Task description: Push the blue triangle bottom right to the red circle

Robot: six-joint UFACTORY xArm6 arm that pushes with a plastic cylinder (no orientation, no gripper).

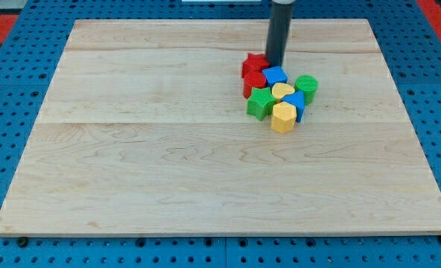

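Resting on blue pegboard (4, 112), the pale wooden board (168, 149) carries clustered blocks beside my tip (274, 65).

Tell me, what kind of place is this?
Probably a robotics lab test bench: a bare wooden board rests on a blue pegboard surface, and a dark rod, my tip, sits against the top of a cluster of small coloured blocks.
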